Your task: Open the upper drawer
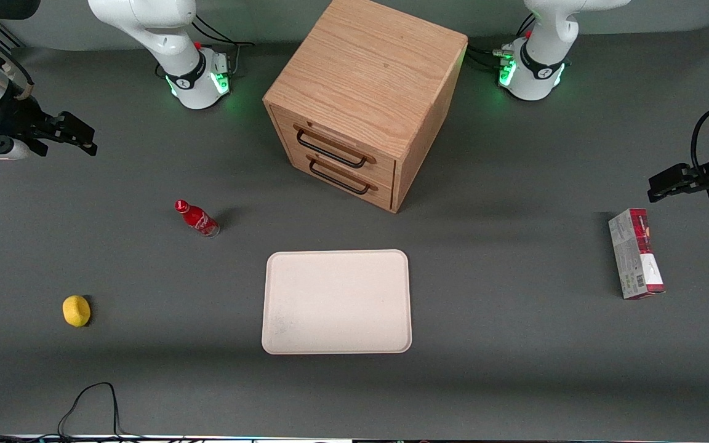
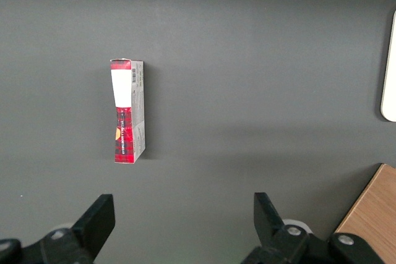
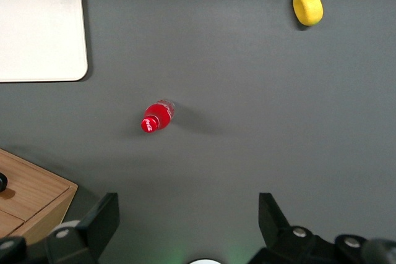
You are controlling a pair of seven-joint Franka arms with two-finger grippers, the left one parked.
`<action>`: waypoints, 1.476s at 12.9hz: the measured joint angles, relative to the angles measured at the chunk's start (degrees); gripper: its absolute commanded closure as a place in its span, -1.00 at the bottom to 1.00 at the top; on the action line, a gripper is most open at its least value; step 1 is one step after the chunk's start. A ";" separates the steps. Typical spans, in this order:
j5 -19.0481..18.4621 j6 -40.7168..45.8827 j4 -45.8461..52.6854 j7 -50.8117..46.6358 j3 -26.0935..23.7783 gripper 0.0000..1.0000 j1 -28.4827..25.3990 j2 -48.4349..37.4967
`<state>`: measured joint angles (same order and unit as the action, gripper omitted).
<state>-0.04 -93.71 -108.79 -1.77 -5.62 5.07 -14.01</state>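
Note:
The light oak cabinet point(image 1: 367, 67) stands at the middle of the table, farther from the front camera than the tray. Its upper drawer point(image 1: 330, 138) is shut, with its long black handle point(image 1: 332, 154) across the front. The matching lower drawer point(image 1: 337, 179) sits under it, also shut. My right gripper point(image 1: 77, 138) hangs above the table toward the working arm's end, well apart from the cabinet. It is open and empty. In the right wrist view the gripper point(image 3: 187, 208) has its fingers wide apart over bare table, and a corner of the cabinet point(image 3: 31, 196) shows.
A red bottle point(image 1: 196, 218) stands between my gripper and the cabinet; it also shows in the right wrist view point(image 3: 156, 117). A yellow lemon point(image 1: 76, 310) lies nearer the front camera. A white tray point(image 1: 336, 301) lies in front of the cabinet. A red and grey box point(image 1: 636, 252) lies toward the parked arm's end.

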 measured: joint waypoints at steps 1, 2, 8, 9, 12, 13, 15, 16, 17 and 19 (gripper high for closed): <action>0.00 0.00 0.00 0.01 -0.02 -1.00 0.00 0.00; 0.00 0.00 0.01 0.01 -0.08 -1.00 0.00 0.01; 0.12 -0.57 8.37 0.01 -5.98 -1.00 -0.09 8.27; -0.10 -0.20 11.48 -0.01 -9.22 -1.00 -0.11 11.00; -2.43 0.45 18.00 -0.02 -19.37 -1.00 -0.27 17.63; -2.65 0.48 19.12 0.00 -22.39 -1.00 -0.35 19.03; -2.62 0.62 20.47 0.04 -28.67 -1.00 -0.40 20.67; -2.58 0.75 20.73 0.03 -31.79 -1.00 -0.46 21.04; -2.04 1.29 20.86 0.03 -34.50 -1.00 -0.54 21.33; 1.88 2.78 20.97 1.97 -37.94 -1.00 -0.68 22.06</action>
<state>1.84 -90.92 -87.82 0.20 -43.57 4.39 8.05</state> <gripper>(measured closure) 0.000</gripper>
